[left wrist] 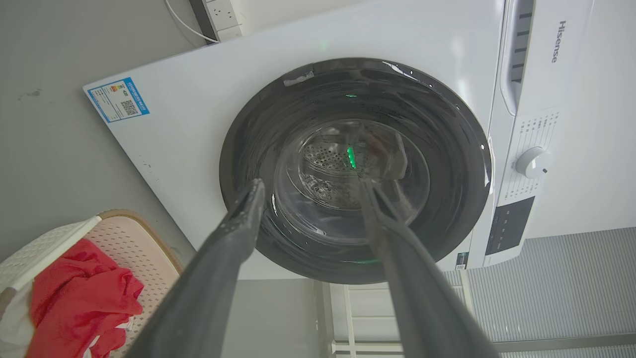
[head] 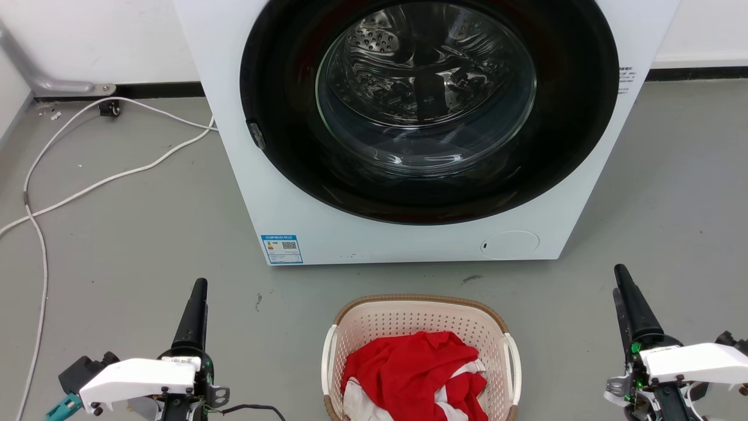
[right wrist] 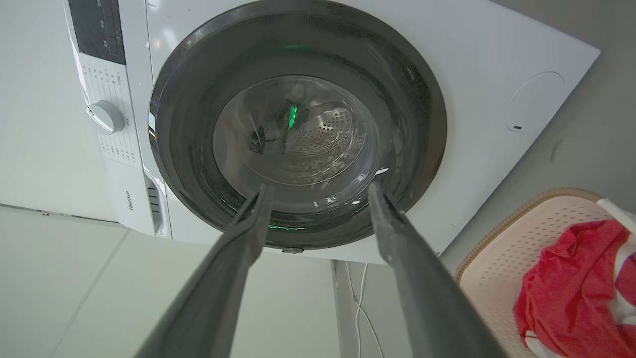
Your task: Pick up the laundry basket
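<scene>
While floor (head: 146,245) flanks it, basket (head: 421,318) sits.

The right pincer (right wrist: 320,188) rises from six o'clock, its two dark fingers (right wrist: 233,258) spread wide apart. Their tips lie over the lower edge of the round glass door (right wrist: 298,129) of the white washing machine (right wrist: 472,74). A white dial (right wrist: 105,117) sits at nine o'clock. At four o'clock the laundry basket (right wrist: 502,278) stands on the grey floor (right wrist: 601,129), near the machine, holding red cloth (right wrist: 571,283) with white patches.
</scene>
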### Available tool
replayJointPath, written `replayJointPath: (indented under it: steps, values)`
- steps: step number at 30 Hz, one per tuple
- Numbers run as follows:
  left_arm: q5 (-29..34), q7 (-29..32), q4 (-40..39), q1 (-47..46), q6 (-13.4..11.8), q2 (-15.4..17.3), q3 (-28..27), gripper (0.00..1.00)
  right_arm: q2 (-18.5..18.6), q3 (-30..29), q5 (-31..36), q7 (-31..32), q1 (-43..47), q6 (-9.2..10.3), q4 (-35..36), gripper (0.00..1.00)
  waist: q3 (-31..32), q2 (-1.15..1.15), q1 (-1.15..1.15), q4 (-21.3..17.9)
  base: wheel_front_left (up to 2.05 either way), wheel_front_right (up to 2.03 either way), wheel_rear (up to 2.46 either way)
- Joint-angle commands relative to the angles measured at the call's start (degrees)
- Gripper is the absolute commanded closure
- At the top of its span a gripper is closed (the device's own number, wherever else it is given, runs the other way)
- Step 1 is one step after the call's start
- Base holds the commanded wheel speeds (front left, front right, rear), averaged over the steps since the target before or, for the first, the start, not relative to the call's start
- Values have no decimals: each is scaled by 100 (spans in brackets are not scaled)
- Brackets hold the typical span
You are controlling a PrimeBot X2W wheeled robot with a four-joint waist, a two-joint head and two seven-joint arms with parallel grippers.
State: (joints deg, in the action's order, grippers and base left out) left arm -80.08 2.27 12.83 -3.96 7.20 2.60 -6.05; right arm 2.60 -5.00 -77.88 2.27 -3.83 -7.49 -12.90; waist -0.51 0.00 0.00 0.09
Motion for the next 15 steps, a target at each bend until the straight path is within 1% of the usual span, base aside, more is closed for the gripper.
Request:
replayJointPath:
  steps: [1, 8, 15]
  values:
    - [246, -62, -160, -106, -26, 20, 13, 0, 13, 37, 305, -57, -64, 0, 174, 0, -1, 0, 0, 2, 0, 0, 0]
    - [1120, -233, -345, -48, -146, 22, 155, 0, 15, 150, 1419, -230, -1, 0, 364, 0, -2, 0, 0, 8, 0, 0, 0]
    - [1875, -391, -455, 14, -226, 24, 278, 0, 18, 257, 2304, -391, 78, 0, 491, 0, -3, 0, 0, 11, 0, 0, 0]
